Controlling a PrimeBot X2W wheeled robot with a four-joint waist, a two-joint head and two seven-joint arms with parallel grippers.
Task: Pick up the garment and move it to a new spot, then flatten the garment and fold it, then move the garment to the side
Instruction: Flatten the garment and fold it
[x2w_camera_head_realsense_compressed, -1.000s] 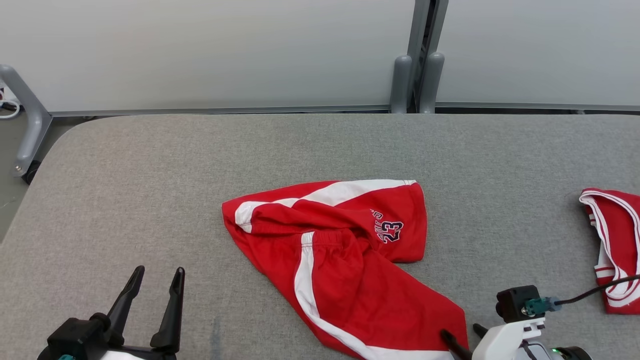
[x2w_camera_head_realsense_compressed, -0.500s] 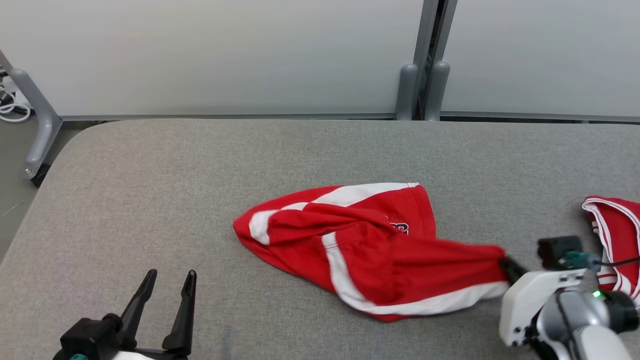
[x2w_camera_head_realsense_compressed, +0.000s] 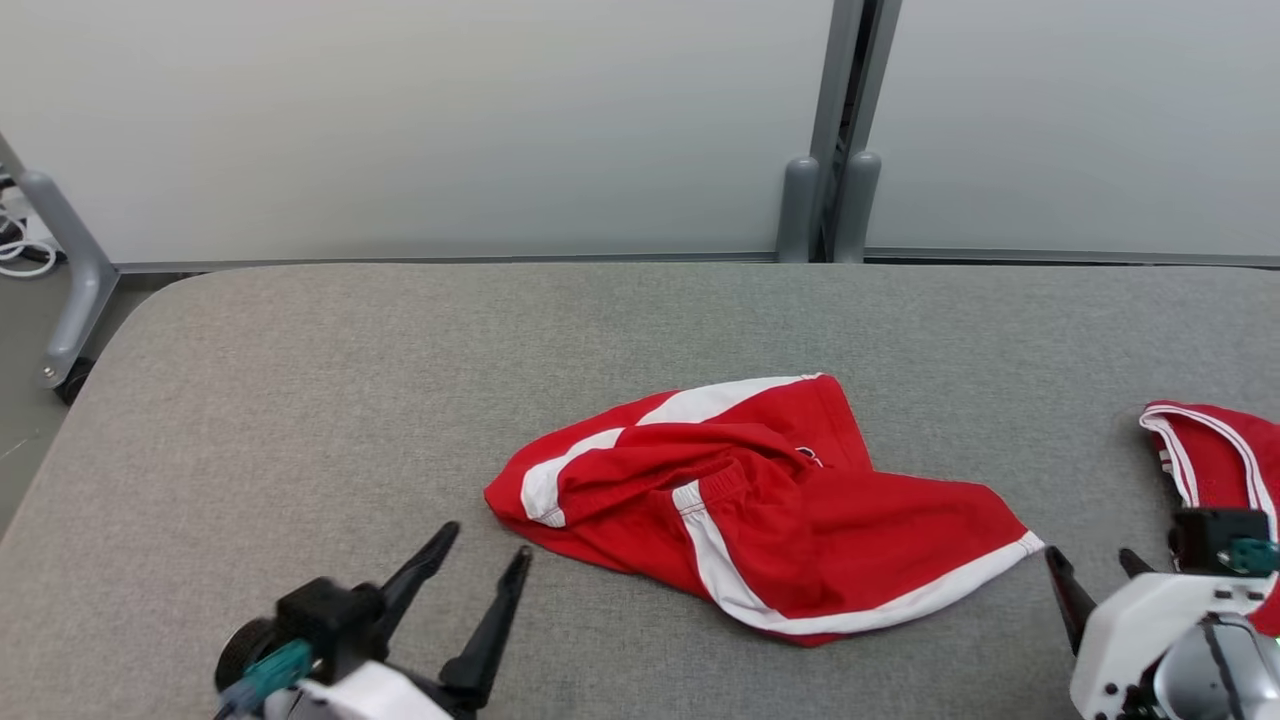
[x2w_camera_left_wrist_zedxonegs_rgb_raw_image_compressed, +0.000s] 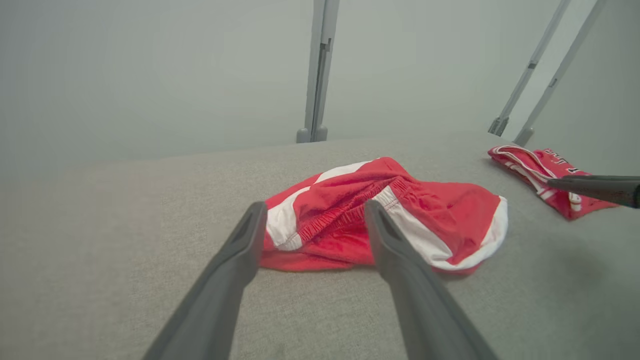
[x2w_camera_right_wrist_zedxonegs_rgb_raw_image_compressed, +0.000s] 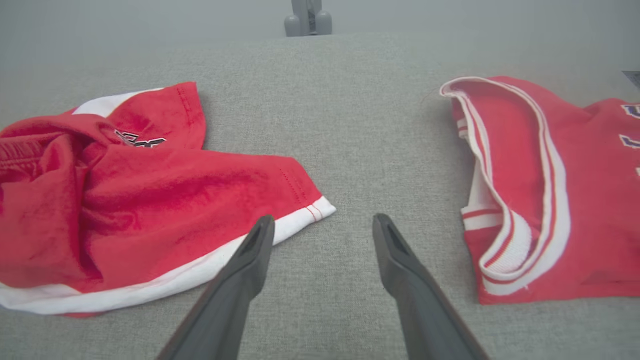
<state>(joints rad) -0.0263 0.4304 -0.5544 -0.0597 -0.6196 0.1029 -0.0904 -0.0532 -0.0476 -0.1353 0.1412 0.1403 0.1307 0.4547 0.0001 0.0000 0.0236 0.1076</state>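
Bench (x2w_camera_head_realsense_compressed: 300, 400) grey; shorts (x2w_camera_head_realsense_compressed: 780, 520) crumpled. Left gripper (x2w_camera_head_realsense_compressed: 486, 540), right gripper (x2w_camera_head_realsense_compressed: 1088, 555) spread, empty. Your risk: pinching stacked layers, so flattening drags whole bunch.

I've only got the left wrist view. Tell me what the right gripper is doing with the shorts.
Observer: The right gripper is open and holds nothing; the red shorts lie crumpled on the grey surface.
Operator: Give me its position against the hem.
Observer: Its fingertips sit close beside the white-trimmed hem corner, in the gap between the shorts and the second red garment. I can't tell whether a finger touches the hem.
Operator: Report any print on the shorts.
Observer: There is dark lettering on the far leg, partly buried under a fold.
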